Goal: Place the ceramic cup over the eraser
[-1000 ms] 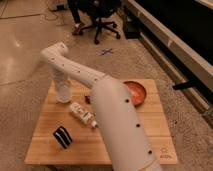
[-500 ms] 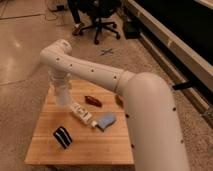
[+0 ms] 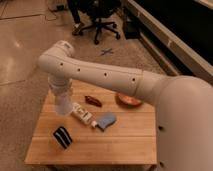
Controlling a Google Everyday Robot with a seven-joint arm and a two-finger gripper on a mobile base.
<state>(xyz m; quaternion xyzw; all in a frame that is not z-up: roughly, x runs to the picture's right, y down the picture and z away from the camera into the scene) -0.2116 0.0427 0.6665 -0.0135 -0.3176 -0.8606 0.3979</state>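
Firstly, arm (image 3: 105,77): we see it sweep in from the near right, bend above the bench's left edge and point straight down, which we judge suits carrying something upright.
Bench (image 3: 125,145): a wooden top that carries every object but the cup, so the cup can be set down flat over its target.
Chair (image 3: 100,20): it stands on the floor beyond the far edge and plays no part.
Dish (image 3: 129,99): reddish, toward the far right of the bench, well apart from the work.
Bottle (image 3: 83,115): white with a label, it lies on its side mid-bench, just right of the wrist.
Blue-grey lump (image 3: 106,120): it touches or nearly touches the bottle's near end.
Dark red item (image 3: 93,100): it lies behind the bottle, toward the far edge.
Eraser (image 3: 62,137): black with white stripes, uncovered near the near-left corner.
Ceramic cup (image 3: 64,110): a pale tapered shape at the wrist's tip, behind the eraser toward the left edge and not yet over it.
Gripper (image 3: 62,102): clamped, apparently around the cup, and we judge the cup must travel toward the near edge.
Hidden: white cup and white wrist blend, so we cannot tell which way the cup's mouth faces.
Cut off: the arm covers the bench's near-right corner.
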